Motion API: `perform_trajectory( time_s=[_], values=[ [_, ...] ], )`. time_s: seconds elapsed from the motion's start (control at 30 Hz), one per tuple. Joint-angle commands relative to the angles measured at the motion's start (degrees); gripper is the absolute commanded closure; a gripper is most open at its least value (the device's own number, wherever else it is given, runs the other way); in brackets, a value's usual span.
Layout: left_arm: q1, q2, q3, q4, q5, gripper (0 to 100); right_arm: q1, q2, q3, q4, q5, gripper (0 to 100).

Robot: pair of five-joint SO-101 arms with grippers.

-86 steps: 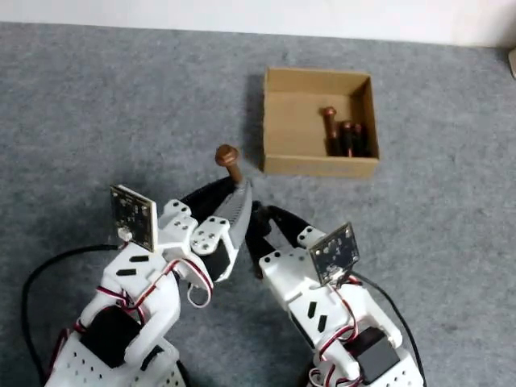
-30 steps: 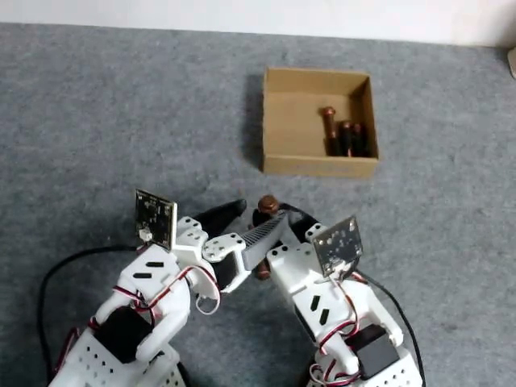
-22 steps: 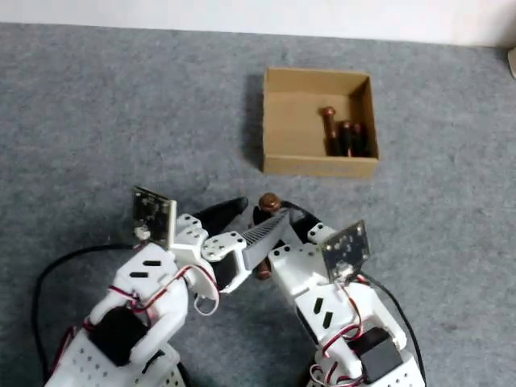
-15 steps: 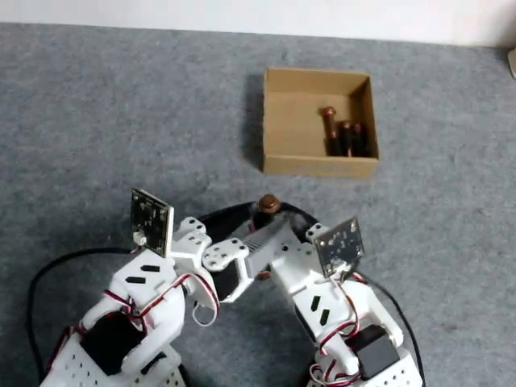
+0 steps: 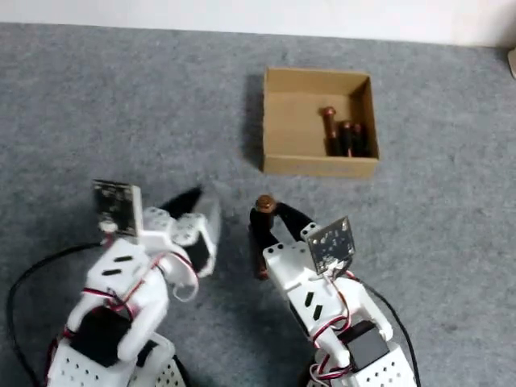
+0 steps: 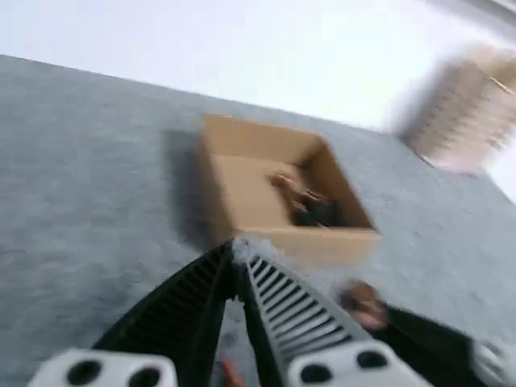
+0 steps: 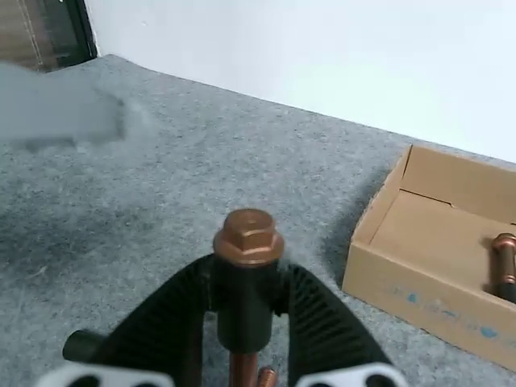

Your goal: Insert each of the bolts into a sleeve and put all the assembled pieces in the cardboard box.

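Your right tool (image 5: 264, 231) is clamped on a black sleeve (image 7: 242, 306), which stands upright between its two fingers. A copper bolt (image 7: 248, 235) is seated in that sleeve: its hex head rests on the sleeve's top end, and a stretch of copper shank shows below the sleeve. In the high view, the tool and its load sit over the grey felt table (image 5: 121, 105), near the front left corner of the cardboard box (image 5: 318, 166) but apart from it.

Your left tool (image 6: 236, 251) is narrow. Its fingers meet at the tips with nothing between them. It sits beside the right tool, with a stretch of bare felt between the two, and it points towards the box.

The box lies open on the table beyond both tools. Several assembled pieces (image 5: 343, 133), dark sleeves with copper heads, lie together against its right wall. You cannot count them exactly from here.
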Motion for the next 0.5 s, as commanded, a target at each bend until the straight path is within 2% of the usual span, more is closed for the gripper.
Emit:
perform_trajectory(
  time_s=[0.0,0.2,0.37,0.47],
  values=[
    [-4.0,0.5,1.7,-1.1,0.0,99,0.7,-0.8,-0.7,-2.3,0.5,99.4],
    [-4.4,12.3,5.2,-13.0,-0.2,99,1.9,-0.7,-0.8,-2.3,0.5,99.4],
    [-4.7,31.3,-2.0,-13.5,-3.7,99,2.8,-0.4,-1.0,-2.4,0.5,99.4],
    [-7.6,41.8,-6.5,-13.7,-3.8,99,3.3,-0.4,-0.8,-2.4,0.5,99.4]
  ],
)
